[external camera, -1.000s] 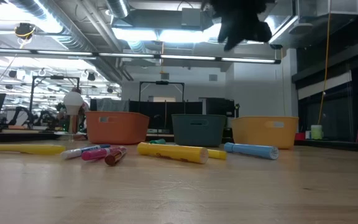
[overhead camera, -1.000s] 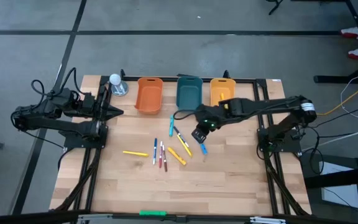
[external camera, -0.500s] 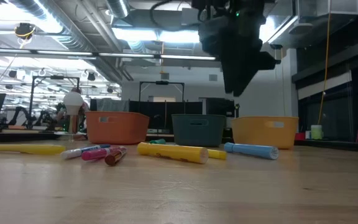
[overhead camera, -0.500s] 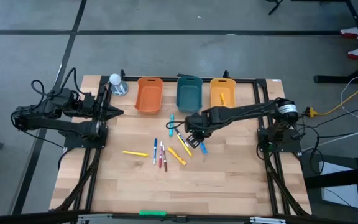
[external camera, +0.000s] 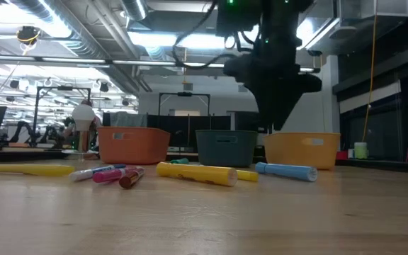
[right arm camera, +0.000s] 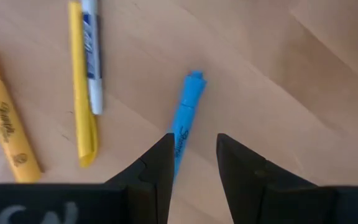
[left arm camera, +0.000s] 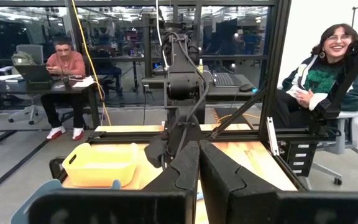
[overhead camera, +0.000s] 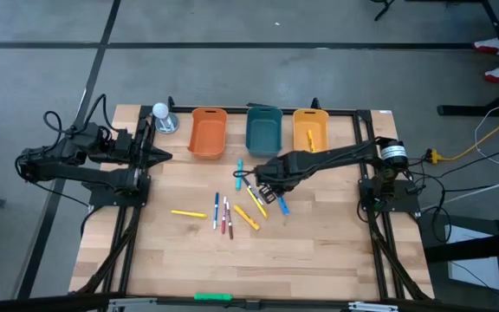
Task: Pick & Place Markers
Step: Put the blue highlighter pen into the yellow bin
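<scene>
Wooden counter (overhead camera: pixel 319 251) carries three bins at its far edge — orange bin (overhead camera: pixel 207 132), teal bin (overhead camera: pixel 263 129), yellow bin (overhead camera: pixel 310 126) — as drop targets. Markers (overhead camera: pixel 232 206) lie scattered mid-counter. Right pincer (overhead camera: pixel 268 184) hangs above the blue marker (right arm camera: pixel 186 118), fingers parted astride it, likely for pickup. Left pincer (left arm camera: pixel 198 163) parked at the left edge, fingers together.
</scene>
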